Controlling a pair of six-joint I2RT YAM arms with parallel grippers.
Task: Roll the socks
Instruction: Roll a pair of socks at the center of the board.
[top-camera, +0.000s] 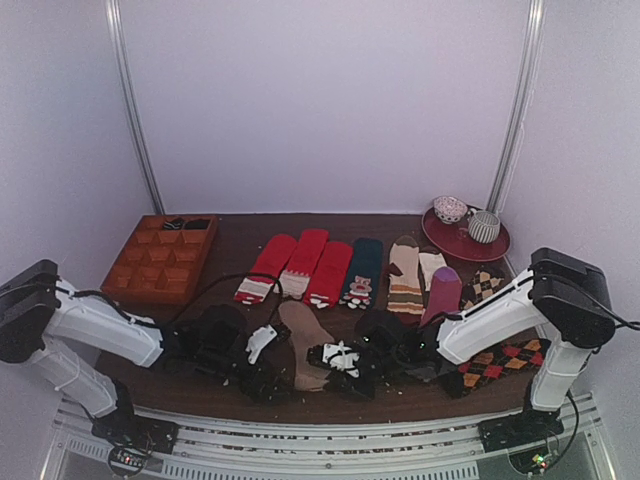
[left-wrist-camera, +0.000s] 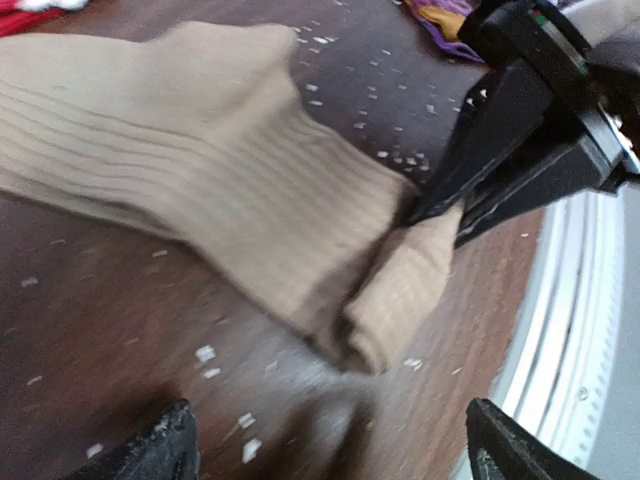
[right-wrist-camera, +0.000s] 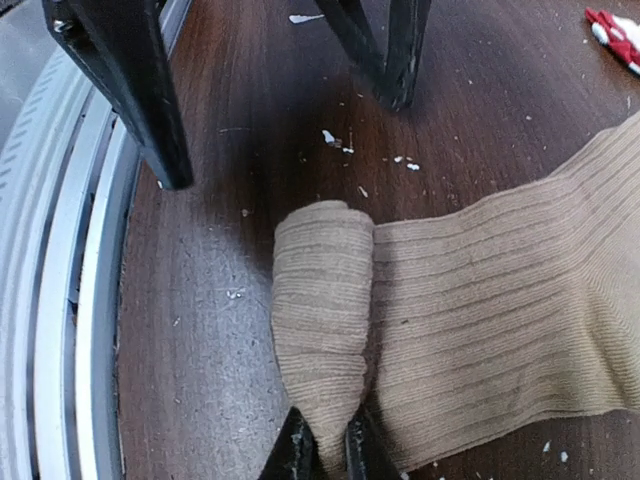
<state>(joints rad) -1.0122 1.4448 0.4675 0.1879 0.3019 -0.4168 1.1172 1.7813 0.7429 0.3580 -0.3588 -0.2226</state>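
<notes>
— Two grippers low at the near table edge. State of each?
— Right gripper (right-wrist-camera: 325, 448): jaws pressed together on the socks (right-wrist-camera: 480, 300), nipping the near tip of the tan roll, bottom centre of the right wrist view. Left gripper (left-wrist-camera: 330, 452): fingers (left-wrist-camera: 150, 455) spread wide, one in each lower corner of its own view, gripping nothing.
— Where do the socks lie?
— On the dark wood table (top-camera: 230, 235), bottom centre of the top view, between the two grippers. Plain tan rib knit. Near end turned over into a short roll; the rest lies flat, running away from the edge. White flecks (right-wrist-camera: 335, 140) scattered on the wood around.
— Behind that?
— Mid-frame, a row of socks side by side: red socks (top-camera: 300, 265) with white cuffs, teal sock (top-camera: 362, 268), striped beige sock (top-camera: 405, 280), purple sock (top-camera: 442, 292). Argyle socks (top-camera: 500, 362) at lower right, under the right arm.
— Far end?
— Wooden tray (top-camera: 160, 262) with compartments, left of centre; dark items in two far compartments, too small to tell. Red plate (top-camera: 455, 238) at right, carrying two cups (top-camera: 450, 208).
</notes>
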